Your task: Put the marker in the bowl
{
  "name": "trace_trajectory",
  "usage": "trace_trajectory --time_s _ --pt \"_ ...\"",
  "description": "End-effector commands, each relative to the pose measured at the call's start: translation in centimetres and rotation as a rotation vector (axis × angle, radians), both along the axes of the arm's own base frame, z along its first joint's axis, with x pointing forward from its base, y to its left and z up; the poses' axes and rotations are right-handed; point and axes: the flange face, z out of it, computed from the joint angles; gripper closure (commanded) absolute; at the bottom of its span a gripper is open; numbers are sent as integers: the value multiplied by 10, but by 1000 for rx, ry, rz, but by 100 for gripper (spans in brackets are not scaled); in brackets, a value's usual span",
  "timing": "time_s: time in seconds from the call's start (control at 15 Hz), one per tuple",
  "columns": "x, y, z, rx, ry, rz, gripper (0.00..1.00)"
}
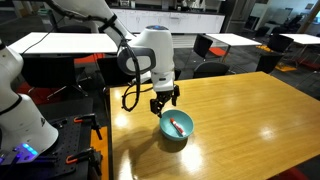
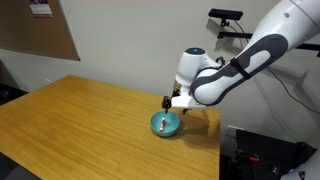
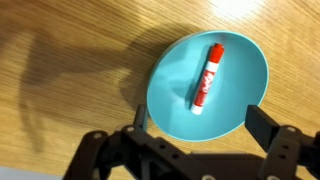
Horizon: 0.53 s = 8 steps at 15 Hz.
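The teal bowl sits on the wooden table; it also shows in both exterior views. The red marker with a white section lies flat inside the bowl, free of the fingers, and shows as a small red streak in an exterior view. My gripper hangs just above the bowl with its two black fingers spread wide apart and nothing between them. In the exterior views the gripper sits directly over the bowl.
The wooden table extends wide around the bowl, with its edge near the robot base. Chairs and white tables stand behind. A wall and corkboard lie beyond the table.
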Motion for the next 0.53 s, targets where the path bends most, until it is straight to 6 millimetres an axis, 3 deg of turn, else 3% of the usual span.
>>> trace_trajectory --time_s 0.0,0.4,0.47 --pt "-39 10 26 -17 3 52 0" --pt "-78 29 39 -15 -17 170 0" --pt "-59 26 31 -15 -16 128 0"
